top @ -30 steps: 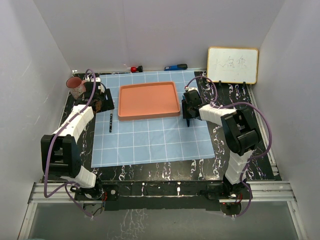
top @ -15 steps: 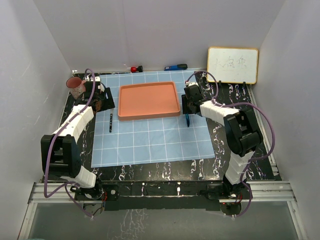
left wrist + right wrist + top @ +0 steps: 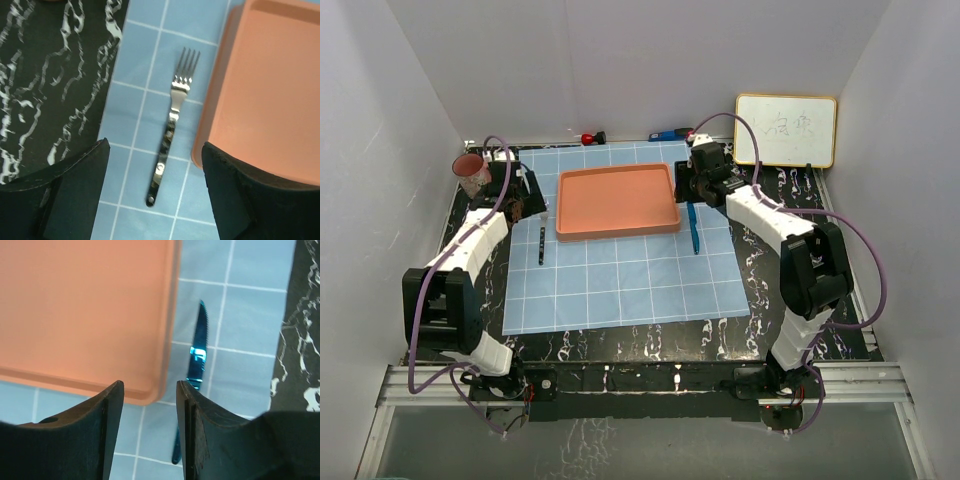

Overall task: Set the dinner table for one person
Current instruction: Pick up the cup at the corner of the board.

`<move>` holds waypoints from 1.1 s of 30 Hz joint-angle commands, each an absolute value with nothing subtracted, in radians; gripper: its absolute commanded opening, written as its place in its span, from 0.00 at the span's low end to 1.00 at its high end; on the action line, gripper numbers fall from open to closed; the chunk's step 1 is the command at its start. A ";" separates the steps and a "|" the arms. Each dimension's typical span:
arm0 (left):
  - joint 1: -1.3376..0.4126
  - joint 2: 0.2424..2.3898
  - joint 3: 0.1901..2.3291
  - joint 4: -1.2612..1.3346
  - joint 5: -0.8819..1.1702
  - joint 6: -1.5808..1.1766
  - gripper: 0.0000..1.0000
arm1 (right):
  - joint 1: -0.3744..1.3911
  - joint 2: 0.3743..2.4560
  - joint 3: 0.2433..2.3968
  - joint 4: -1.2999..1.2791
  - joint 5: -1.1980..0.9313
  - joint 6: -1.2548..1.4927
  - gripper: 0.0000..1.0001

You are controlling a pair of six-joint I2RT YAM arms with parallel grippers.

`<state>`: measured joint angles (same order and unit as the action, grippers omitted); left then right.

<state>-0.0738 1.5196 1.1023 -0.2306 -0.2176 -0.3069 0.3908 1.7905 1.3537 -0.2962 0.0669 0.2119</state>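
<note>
On the dinner table (image 3: pixel 620 345), the tray (image 3: pixel 617 200) sits mid-cloth (image 3: pixel 620 280), with the fork (image 3: pixel 170 135) to its left and the knife (image 3: pixel 197 360) to its right, both lying free. My left gripper (image 3: pixel 155 170) and right gripper (image 3: pixel 150 405) hover spread and empty. The cup (image 3: pixel 472 175), possibly unplaced, stands off the cloth.

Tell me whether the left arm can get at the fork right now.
Probably yes. The fork lies flat and uncovered on the blue cloth, beside the orange tray, and the left end effector hangs open right above it.

Black dinner table (image 3: pixel 640 345): blue gridded cloth (image 3: pixel 620 285) centre, cup (image 3: pixel 472 175) far-left corner, whiteboard (image 3: pixel 786 130) far-right.
</note>
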 commanded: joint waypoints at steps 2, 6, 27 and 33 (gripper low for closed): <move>-0.071 1.567 1.237 -0.236 -0.481 -0.213 0.78 | 0.387 1.803 1.512 -0.324 -0.120 0.206 0.44; -0.031 1.636 1.356 -0.259 -0.589 -0.133 0.84 | 0.387 1.825 1.571 -0.331 -0.186 0.198 0.44; 0.224 2.282 2.254 -0.459 -0.044 0.104 0.83 | 0.391 1.748 1.475 -0.361 -0.262 0.216 0.44; 0.223 2.258 2.220 -0.430 0.049 0.023 0.81 | 0.391 1.718 1.452 -0.353 -0.271 0.204 0.44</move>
